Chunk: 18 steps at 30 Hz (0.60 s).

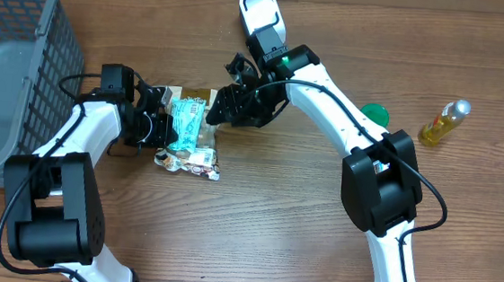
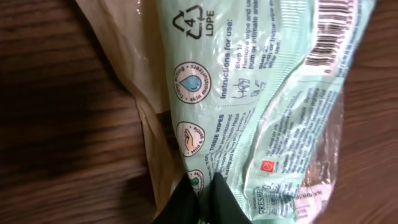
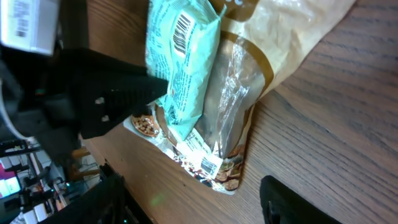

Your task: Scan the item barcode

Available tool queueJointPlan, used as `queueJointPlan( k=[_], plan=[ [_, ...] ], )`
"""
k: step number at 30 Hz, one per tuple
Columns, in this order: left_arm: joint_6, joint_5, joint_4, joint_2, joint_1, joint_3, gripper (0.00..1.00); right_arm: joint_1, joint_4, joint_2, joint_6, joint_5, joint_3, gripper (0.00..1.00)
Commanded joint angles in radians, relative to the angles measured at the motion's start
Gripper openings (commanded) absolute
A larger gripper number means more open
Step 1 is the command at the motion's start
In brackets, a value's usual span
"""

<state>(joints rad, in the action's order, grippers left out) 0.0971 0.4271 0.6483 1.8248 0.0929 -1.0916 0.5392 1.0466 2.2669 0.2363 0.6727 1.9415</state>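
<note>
Overhead: your left gripper is pinched on the left edge of the mint wipes pack, mid-table. The pack lies over a brown snack bag with a clear window. Your right gripper sits just right of the pack with its fingers apart, gripping nothing. The white-headed scanner is beyond it at the far side; can't tell whether it touches the arm. The grey basket is far left and the yellow bottle well off to the right.

Left wrist: your dark fingertips are pressed together on the pack's edge at the bottom of the frame. The barcode is top right, face up. The bag edge shows on the left, on the wooden table.

Right wrist: your own fingers are spread at the bottom corners with nothing between them. The pack is tilted, its barcode towards this camera. The left gripper clamps it from the left.
</note>
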Motion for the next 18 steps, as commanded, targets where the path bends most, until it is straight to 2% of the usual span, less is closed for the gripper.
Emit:
queueJointPlan(
  k=[1, 3, 10, 18],
  plan=[
    [0.0, 0.078, 0.032, -0.017, 0.012, -0.015, 0.04, 0.0, -0.006, -0.026, 0.003, 0.002, -0.004, 0.72],
    [0.0, 0.129, 0.053, -0.023, 0.024, -0.036, 0.04, -0.004, -0.005, -0.026, 0.003, 0.002, -0.004, 0.75],
    [0.016, 0.405, 0.095, -0.028, 0.078, -0.063, 0.04, -0.019, -0.021, -0.026, 0.029, 0.002, -0.004, 0.72],
    [0.057, 0.397, 0.14, -0.027, 0.056, -0.06, 0.04, -0.019, -0.028, -0.026, 0.029, 0.002, -0.004, 0.69]
  ],
)
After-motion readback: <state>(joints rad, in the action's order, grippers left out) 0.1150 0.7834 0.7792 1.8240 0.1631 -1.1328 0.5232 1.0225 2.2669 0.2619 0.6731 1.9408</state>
